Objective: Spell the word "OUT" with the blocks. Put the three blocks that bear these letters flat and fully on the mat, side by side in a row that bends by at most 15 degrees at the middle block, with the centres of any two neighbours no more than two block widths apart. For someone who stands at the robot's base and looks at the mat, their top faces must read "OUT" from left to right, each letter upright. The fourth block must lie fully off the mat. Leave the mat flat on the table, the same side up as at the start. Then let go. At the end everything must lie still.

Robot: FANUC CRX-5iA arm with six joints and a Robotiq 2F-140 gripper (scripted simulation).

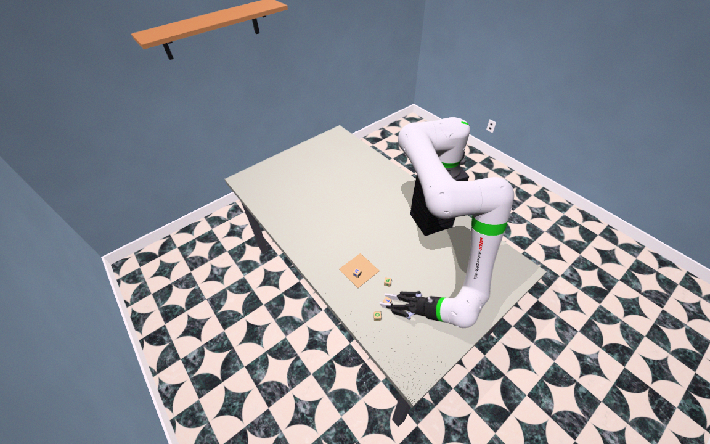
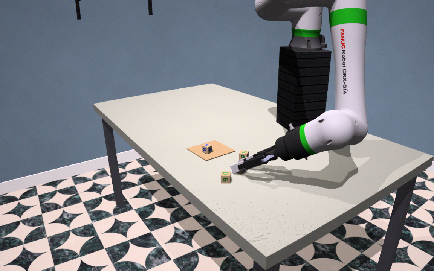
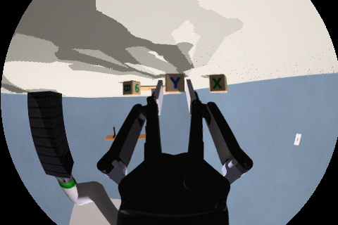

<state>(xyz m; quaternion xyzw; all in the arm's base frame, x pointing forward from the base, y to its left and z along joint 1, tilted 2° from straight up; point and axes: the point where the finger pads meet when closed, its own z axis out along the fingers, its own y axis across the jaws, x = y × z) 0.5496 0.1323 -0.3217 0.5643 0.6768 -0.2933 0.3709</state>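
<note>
Operator: "Before the next move, what is the state of the gripper (image 1: pixel 386 300) (image 2: pixel 239 163) (image 3: pixel 174 96)?"

Technician: "Parted narrowly, holding nothing. Its fingers flank the Y-sided block (image 1: pixel 387 301) (image 2: pixel 243 171) (image 3: pixel 174 82), with a gap on each side in the wrist view. Such an opening would suit a release or a fresh grip at low height; the purpose cannot be confirmed."

Operator: "State the block locations."

Technician: "The U block (image 1: pixel 357 272) (image 2: pixel 207 148) (image 3: pixel 153 91) is on the mat (image 1: pixel 365 264) (image 2: pixel 194 148) (image 3: pixel 148 88), presumably as the middle letter, with neighbours to be added on either side. The O block (image 1: pixel 376 316) (image 2: pixel 225 177) (image 3: pixel 217 83) and P block (image 1: pixel 387 281) (image 2: pixel 243 154) (image 3: pixel 131 88) are on the tabletop (image 1: pixel 302 209) (image 2: pixel 178 117) (image 3: pixel 246 42), off the mat. P is not required and suits its place. O requires transfer."

Operator: "Where is T?"

Technician: "By elimination, T should belong to the Y-sided block, also off the mat. Its top letter is too small to verify; the near finger covers most of it in the exterior view."

Operator: "Other obstructions?"

Technician: "P is partly covered by the gripper in the exterior view. In the wrist view, a finger hides most of U, and the mat is a thin strip. Confirm U's upright direction before building around it."
</note>
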